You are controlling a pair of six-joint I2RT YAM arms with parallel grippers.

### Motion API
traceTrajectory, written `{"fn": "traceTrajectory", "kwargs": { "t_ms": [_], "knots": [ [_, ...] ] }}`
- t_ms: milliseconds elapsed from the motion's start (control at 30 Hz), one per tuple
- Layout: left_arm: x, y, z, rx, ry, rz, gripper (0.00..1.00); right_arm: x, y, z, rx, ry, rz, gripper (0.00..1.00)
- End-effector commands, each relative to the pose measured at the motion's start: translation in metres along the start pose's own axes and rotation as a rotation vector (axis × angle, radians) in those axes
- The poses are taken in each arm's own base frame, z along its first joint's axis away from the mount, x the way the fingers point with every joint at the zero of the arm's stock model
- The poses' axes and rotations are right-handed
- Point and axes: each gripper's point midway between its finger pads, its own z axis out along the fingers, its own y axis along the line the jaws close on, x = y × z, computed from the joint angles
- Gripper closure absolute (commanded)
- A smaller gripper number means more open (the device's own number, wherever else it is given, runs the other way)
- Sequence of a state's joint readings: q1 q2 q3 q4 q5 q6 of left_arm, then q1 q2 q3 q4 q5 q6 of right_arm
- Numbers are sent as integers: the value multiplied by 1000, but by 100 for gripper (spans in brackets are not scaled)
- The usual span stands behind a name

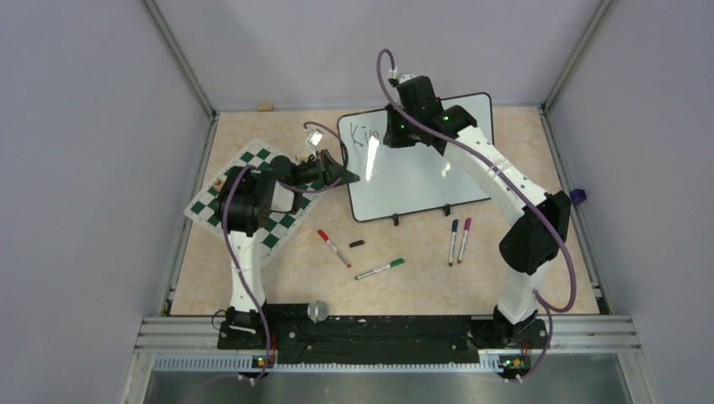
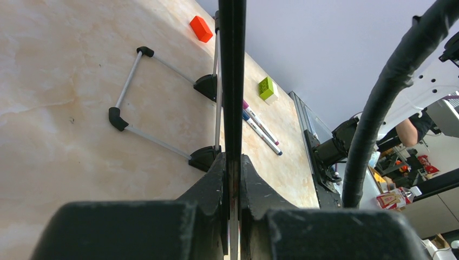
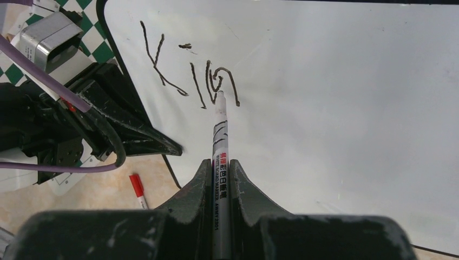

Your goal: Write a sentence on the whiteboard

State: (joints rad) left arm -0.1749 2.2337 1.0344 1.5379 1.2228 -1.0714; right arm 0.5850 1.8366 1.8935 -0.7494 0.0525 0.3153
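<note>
Right pincer (image 3: 219, 168) is clamped tight on a black marker (image 3: 219, 135). The tip looks to be on the whiteboard (image 3: 352, 108), right in the third letter. The sentence (image 3: 189, 70) only reads "Kin" so far, tucked into the board's top-left corner, so I'd say it's early days with most of the words not yet written. Left pincer (image 2: 233, 168) is closed on the board's left edge, with the black frame pinched between its fingers. My guess is it's there to stop the board sliding on the tabletop (image 1: 278, 286).

To do this step well, I'd go with light, even pressure and the same marker tilt all the way through. Lift cleanly between letters so there are no drag lines, and keep the letters small and level, because the strokes already look a bit wobbly. That left clamp has to hold or everything smears.

On room, the left pincer sits just beside the "K", so there's nothing to gain going that way. The top frame is near the letters too. To the right and below it's wide open blank white, with plenty of space for a second line.

The chess mat (image 1: 261, 160) lies under the left arm. The spare markers (image 1: 379, 269) and a black cap (image 1: 357, 243) lie on the near side of the board, well apart from the writing.
</note>
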Motion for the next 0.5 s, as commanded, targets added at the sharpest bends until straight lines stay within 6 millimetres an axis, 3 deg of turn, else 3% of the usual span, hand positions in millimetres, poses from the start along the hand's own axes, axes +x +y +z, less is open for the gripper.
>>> {"fn": "traceTrajectory", "kwargs": {
  "t_ms": [0, 467],
  "knots": [
    [0, -25, 5, 86, 66, 114, 100, -39, 10, -27, -59, -131, -7, 100],
    [-2, -24, 5, 85, 61, 117, 100, -43, 8, -13, -43, -133, -26, 100]
  ]
}}
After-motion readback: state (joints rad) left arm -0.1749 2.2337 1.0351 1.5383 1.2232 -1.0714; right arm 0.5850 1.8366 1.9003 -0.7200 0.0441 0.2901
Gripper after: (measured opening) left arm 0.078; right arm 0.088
